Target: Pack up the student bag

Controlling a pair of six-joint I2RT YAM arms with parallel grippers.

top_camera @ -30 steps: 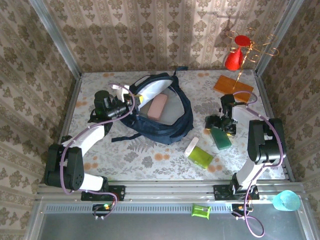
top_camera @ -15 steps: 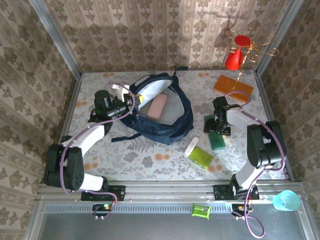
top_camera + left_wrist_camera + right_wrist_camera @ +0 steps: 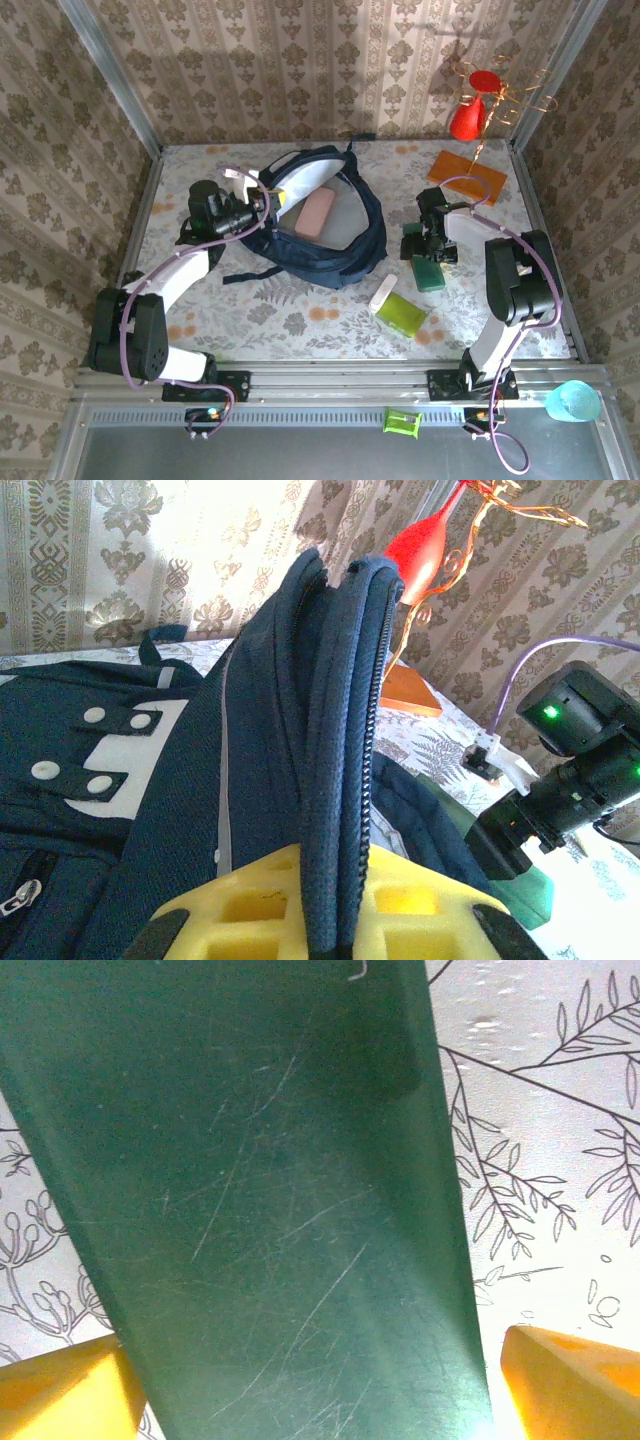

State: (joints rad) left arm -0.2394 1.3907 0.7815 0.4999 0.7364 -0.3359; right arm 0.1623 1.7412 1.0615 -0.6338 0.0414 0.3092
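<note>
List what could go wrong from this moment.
1. The left claw pinches only the zip rim of the student bag. If the fabric slips out, the mouth may fold shut over the pink case inside.
2. The right claw stands open astride the green case, with a clear gap on one side only. Closing may push the smooth case askew on the table instead of gripping it squarely.

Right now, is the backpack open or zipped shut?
Open. The student bag gapes, pale lining and a pink item visible inside; the left gripper pinches its unzipped rim.
</note>
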